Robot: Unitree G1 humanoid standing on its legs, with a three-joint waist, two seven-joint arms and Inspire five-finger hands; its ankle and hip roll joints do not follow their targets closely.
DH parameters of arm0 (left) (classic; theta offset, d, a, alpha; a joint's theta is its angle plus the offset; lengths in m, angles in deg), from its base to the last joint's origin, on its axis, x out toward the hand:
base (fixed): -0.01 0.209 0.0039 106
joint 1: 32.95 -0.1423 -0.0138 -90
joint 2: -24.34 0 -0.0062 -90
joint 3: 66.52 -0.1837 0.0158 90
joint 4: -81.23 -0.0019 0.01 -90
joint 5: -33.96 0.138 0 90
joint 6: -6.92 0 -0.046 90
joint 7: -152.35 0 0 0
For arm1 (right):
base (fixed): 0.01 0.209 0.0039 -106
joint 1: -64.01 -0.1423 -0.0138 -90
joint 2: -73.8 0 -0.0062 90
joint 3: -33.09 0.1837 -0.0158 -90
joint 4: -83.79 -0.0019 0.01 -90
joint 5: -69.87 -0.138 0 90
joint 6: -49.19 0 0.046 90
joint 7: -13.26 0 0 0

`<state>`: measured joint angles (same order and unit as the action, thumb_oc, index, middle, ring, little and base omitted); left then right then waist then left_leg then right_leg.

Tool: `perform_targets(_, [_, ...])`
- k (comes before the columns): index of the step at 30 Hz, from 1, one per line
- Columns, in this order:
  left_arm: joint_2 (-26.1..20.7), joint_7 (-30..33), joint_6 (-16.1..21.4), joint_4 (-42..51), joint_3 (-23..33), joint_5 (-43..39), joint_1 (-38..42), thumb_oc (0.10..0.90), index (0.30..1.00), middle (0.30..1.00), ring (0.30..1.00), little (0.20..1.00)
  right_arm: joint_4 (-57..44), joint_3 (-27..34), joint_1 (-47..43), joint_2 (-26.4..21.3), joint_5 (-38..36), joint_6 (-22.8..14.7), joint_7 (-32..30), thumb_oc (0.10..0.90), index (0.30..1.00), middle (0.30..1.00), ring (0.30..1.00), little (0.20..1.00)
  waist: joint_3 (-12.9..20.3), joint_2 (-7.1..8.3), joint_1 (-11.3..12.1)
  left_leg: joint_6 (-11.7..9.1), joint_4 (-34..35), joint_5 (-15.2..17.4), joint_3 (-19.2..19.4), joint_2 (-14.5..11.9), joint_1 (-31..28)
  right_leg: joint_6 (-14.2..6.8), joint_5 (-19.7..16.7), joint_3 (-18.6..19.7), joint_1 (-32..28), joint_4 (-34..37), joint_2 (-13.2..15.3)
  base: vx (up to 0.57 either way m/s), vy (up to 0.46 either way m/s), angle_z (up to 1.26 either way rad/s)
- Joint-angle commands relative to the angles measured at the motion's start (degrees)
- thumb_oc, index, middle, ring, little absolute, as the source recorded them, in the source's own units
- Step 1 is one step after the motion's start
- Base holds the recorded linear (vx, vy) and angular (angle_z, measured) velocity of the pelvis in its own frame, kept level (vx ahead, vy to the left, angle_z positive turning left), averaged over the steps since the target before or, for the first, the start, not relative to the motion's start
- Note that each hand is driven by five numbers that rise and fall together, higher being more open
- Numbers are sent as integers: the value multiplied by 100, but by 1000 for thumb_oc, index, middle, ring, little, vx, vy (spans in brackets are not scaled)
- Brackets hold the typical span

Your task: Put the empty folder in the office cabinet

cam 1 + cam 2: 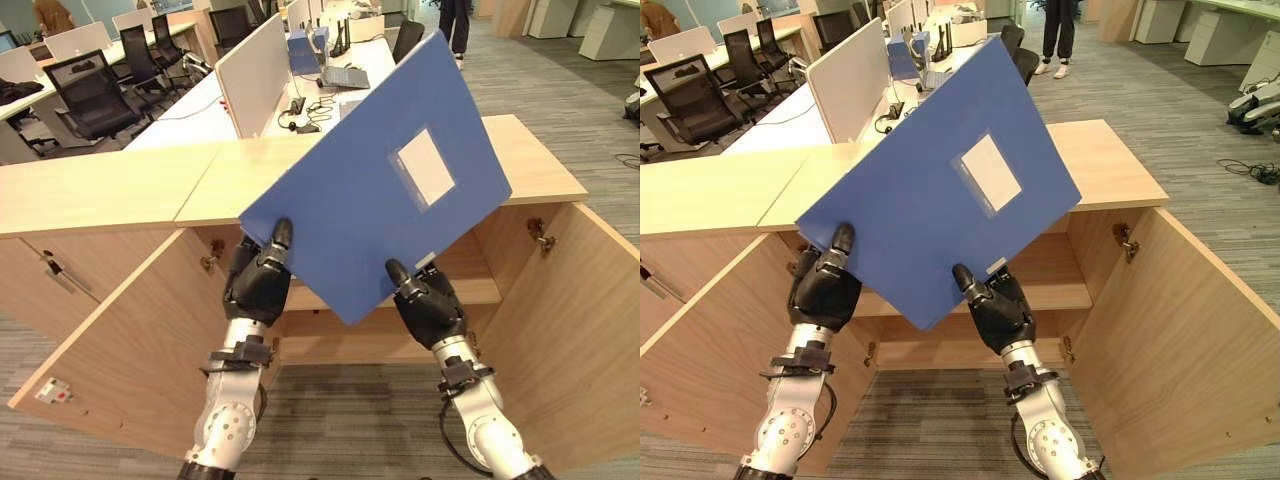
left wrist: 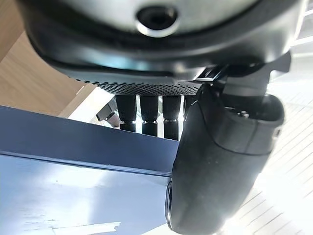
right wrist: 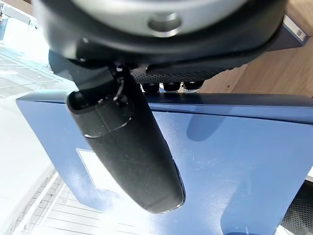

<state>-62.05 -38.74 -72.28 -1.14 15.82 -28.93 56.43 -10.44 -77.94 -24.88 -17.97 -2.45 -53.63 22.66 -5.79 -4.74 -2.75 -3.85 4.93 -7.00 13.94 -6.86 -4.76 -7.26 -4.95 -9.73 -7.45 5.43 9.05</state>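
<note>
A flat blue folder (image 1: pixel 385 185) with a white label pocket is held up, tilted, in front of the open wooden office cabinet (image 1: pixel 520 165). My left hand (image 1: pixel 258 282) pinches its lower left corner, thumb on the front face and fingers behind. My right hand (image 1: pixel 428 303) is open at the lower edge, thumb on the front face. In the left wrist view the thumb (image 2: pixel 220 161) presses on the folder (image 2: pixel 73 191), and in the right wrist view the thumb (image 3: pixel 129 147) lies across the folder's (image 3: pixel 234 156) face. An inner shelf (image 1: pixel 1060 290) shows behind the folder.
Both cabinet doors stand open, the left door (image 1: pixel 120 340) and the right door (image 1: pixel 580 330) flanking my arms. Behind the cabinet are desks with white dividers (image 1: pixel 255 70), black office chairs (image 1: pixel 90 95) and a standing person's legs (image 1: pixel 1060 35).
</note>
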Motion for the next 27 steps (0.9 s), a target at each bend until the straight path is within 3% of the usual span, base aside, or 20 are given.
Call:
perform_targets(1, [-637, -994, -652, 16, -750, 185, 811, 400, 300, 300, 300, 300, -1177, -277, -1877, 780, 175, -35, 967, 800, 900, 900, 900, 900, 31, 306, -15, -422, 7, 638, -238, -292, -588, -319, 749, 387, -145, -245, 308, 0, 0, 0])
perform_targets(13, [-1048, -1781, -969, 257, -1167, 93, 1001, 400, 300, 300, 300, 300, -1065, -307, -2078, 666, 283, -52, 1008, 800, 900, 900, 900, 900, 60, 331, -33, -399, 7, 641, -219, -276, -583, -336, 726, 424, -131, -244, 298, 0, 0, 0])
perform_targets(27, [-1333, -2143, -1167, 637, -1520, -125, 1141, 400, 300, 300, 300, 300, -664, 29, -2236, 381, 455, -293, 852, 800, 900, 900, 900, 900, 68, 371, -24, -376, 7, 666, -253, -261, -579, -348, 733, 408, -143, -260, 288, 0, 0, 0])
